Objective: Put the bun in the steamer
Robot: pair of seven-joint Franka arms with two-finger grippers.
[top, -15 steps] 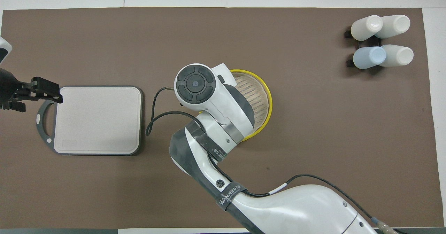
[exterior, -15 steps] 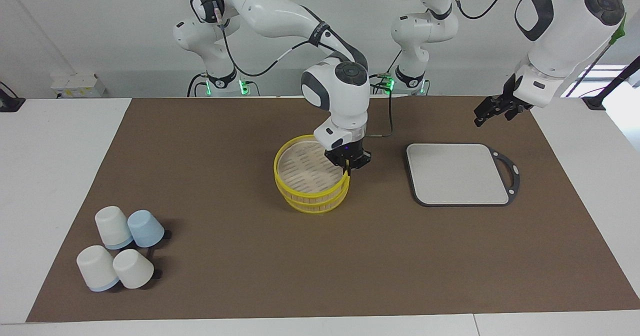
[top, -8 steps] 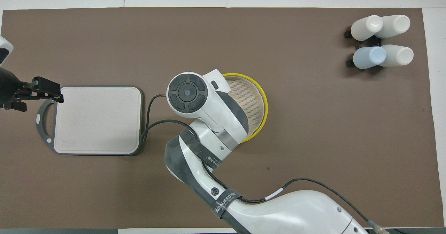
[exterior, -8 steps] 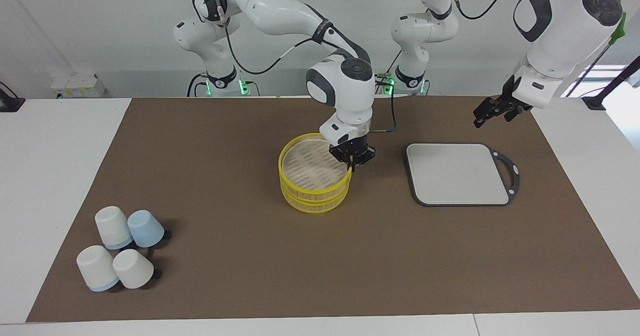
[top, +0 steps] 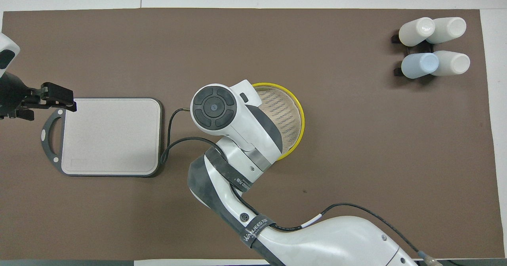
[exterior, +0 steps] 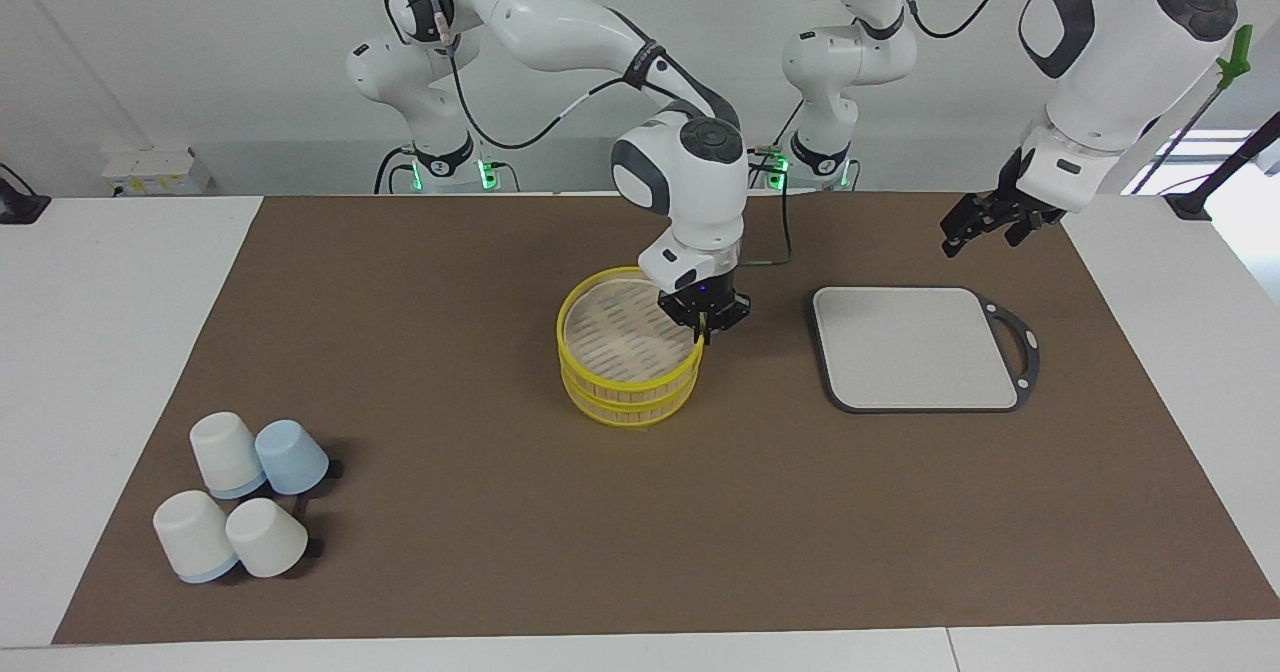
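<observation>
The steamer (exterior: 625,357) is a two-tier bamboo basket with yellow rims standing mid-table; its slatted floor is bare. In the overhead view the right arm covers part of the steamer (top: 291,111). My right gripper (exterior: 703,330) is at the steamer's rim, on the side toward the left arm's end, and is opening on the yellow rim. My left gripper (exterior: 975,235) hangs open and empty in the air by the robot-side corner of the grey board (exterior: 915,347), and it also shows in the overhead view (top: 51,105). The bun is not in view.
Several upturned cups (exterior: 240,497), white and pale blue, stand at the right arm's end, far from the robots; they also show in the overhead view (top: 431,46). A brown mat (exterior: 450,512) covers the table.
The right gripper has drawn the steamer a little toward the left arm's end, and the tilted top tier now sits level. The left gripper has shifted slightly.
</observation>
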